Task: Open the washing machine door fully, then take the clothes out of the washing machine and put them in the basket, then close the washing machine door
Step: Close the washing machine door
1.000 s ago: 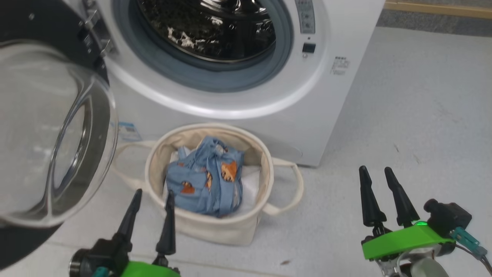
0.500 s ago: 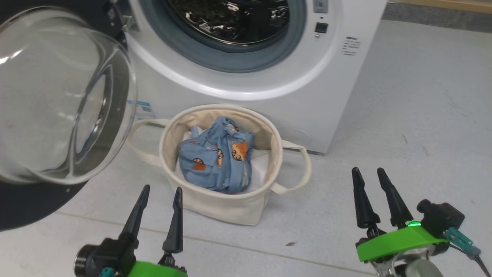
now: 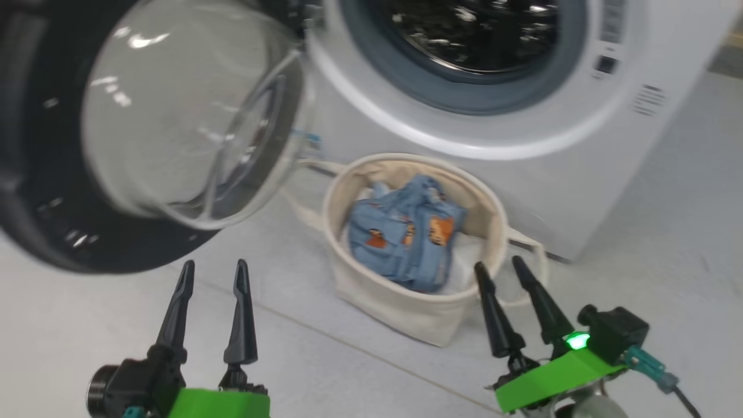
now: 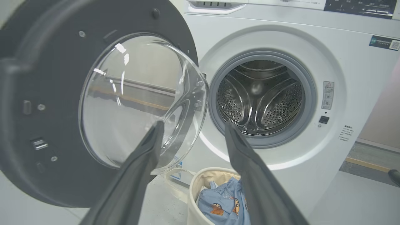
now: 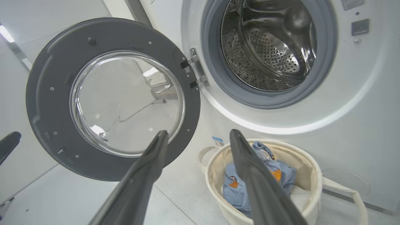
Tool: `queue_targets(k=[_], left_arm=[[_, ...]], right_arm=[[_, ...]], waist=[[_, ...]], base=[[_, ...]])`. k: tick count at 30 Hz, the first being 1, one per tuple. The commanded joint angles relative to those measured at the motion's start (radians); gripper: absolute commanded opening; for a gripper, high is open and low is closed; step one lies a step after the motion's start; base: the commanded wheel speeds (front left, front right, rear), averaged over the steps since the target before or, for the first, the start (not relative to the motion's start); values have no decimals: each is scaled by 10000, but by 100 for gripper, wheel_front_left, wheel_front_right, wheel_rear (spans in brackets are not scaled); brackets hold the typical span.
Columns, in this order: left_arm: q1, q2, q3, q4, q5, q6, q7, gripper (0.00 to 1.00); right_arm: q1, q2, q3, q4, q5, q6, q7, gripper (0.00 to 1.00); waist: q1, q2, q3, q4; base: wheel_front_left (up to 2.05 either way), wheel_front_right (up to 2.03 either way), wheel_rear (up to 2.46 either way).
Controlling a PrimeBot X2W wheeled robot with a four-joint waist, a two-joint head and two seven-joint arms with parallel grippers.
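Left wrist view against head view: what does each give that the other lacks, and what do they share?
Left wrist view: the drum right to its bare back wall, and the drawer above it. Head view: left gripper and right gripper with green bodies, both open and empty. Shared: the washing machine door standing open, the clothes in the basket.

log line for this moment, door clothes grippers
washing machine door: open | drum: no clothes visible | clothes: in basket | left gripper: open, empty | right gripper: open, empty | remaining: close door
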Motion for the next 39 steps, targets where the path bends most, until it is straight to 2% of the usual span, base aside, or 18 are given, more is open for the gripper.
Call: queue_targets(k=[1, 2, 8, 12, 21, 22, 28, 32, 36, 39], left_arm=[[4, 49, 362, -470, -26, 129, -46, 100], [4, 49, 362, -470, -26, 129, -46, 100], [208, 49, 505, -508, -236, 303, -46, 100], [317, 49, 659, -264, -168, 302, -46, 100], [397, 49, 1101, 40, -165, 133, -46, 100], [399, 49, 1145, 40, -190, 73, -46, 0], [361, 55, 2003, -120, -747, -451, -46, 0], [444, 708, 3617, -313, -1303, -1342, -46, 0], [266, 1454, 4962, -74, -3553, -1870, 215, 0], [23, 2212, 5771, -452, -6162, -1995, 1386, 0]], right_arm=[[-314, 1, 442, -392, -161, 2, -122, 100], [-314, 1, 442, -392, -161, 2, -122, 100], [-168, 1, 879, -462, -303, 2, -122, 100], [-1, 1, 993, -444, -340, 2, -122, 100], [123, 1, 1029, -459, -244, 2, -122, 100], [120, 1, 1040, -451, -238, 2, -122, 100], [110, 1, 1010, -336, -199, 2, -122, 100], [29, 1, 1019, -203, -205, 2, -122, 100], [-38, 1, 900, -68, -444, 2, -122, 100], [-95, 1, 757, -56, -561, 2, -122, 100]], waist=[[0, 0, -129, 1034], [0, 0, -129, 1034], [0, 0, -392, 2258], [0, 0, -554, 2810], [0, 0, -595, 3131], [0, 0, -576, 3115], [0, 0, -476, 2898], [0, 0, -339, 2569], [0, 0, -149, 2369], [0, 0, 23, 2169]], base=[[0, 0, 0], [0, 0, 0], [0, 0, 0], [0, 0, 0], [0, 0, 0], [0, 0, 0], [0, 0, 0], [0, 0, 0], [0, 0, 0], [0, 0, 0]])
